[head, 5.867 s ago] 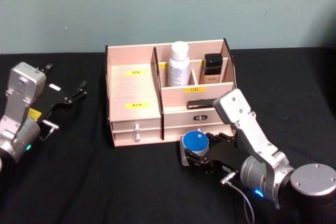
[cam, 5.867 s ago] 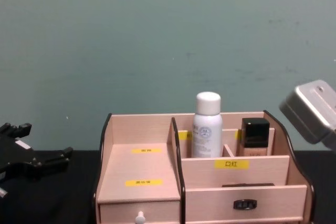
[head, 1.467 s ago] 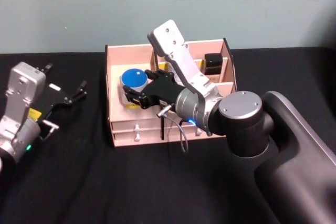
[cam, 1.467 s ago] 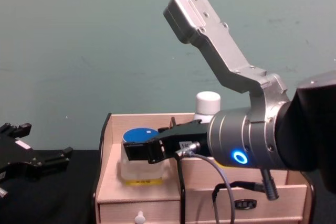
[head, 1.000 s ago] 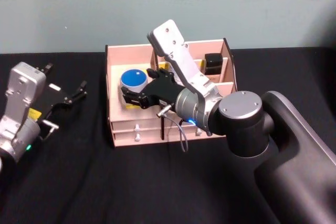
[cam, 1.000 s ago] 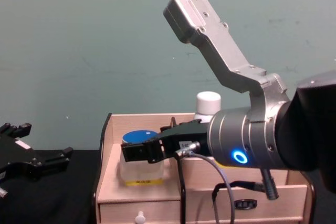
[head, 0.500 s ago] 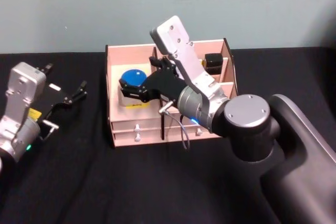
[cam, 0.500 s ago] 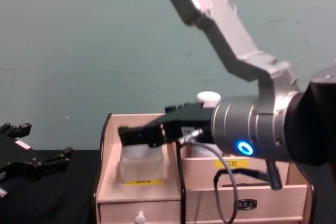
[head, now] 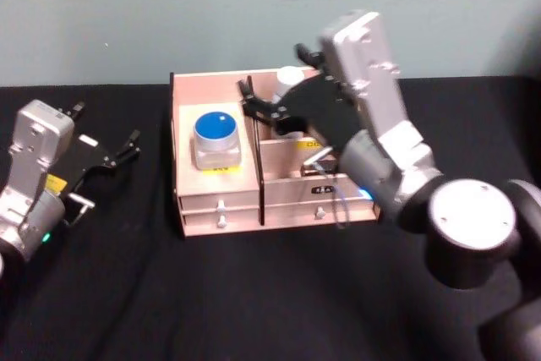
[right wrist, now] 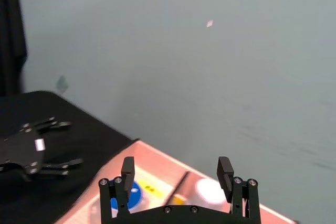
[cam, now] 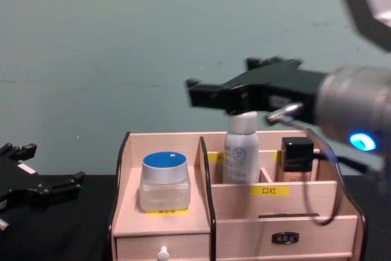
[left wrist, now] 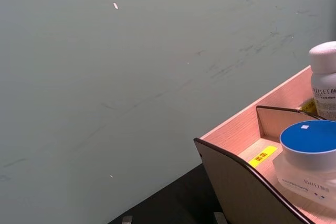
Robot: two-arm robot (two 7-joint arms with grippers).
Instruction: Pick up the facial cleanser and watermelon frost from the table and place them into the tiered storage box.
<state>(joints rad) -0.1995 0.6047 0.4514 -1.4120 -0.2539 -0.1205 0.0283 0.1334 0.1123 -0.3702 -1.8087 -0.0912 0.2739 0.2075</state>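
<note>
- Black cloth (head: 127,293) lies under the storage box (head: 215,196); we see its left step holding the blue-lidded jar (head: 218,139).
- Our right gripper (head: 275,101) hovers above, jaws wide, empty.
- Our left gripper (head: 127,148) rests aside, spread; chest view shows the drawer knob (cam: 162,251).

right arm (head: 397,158): silver-grey metal links, round flat joint cap, blue glowing ring light
right gripper (right wrist: 177,174): black, two squared fingers, small screws along the base
left arm (head: 30,179): silver casing, yellow sticker, possibly a small green light
cable (cam: 327,169): thin, grey
</note>
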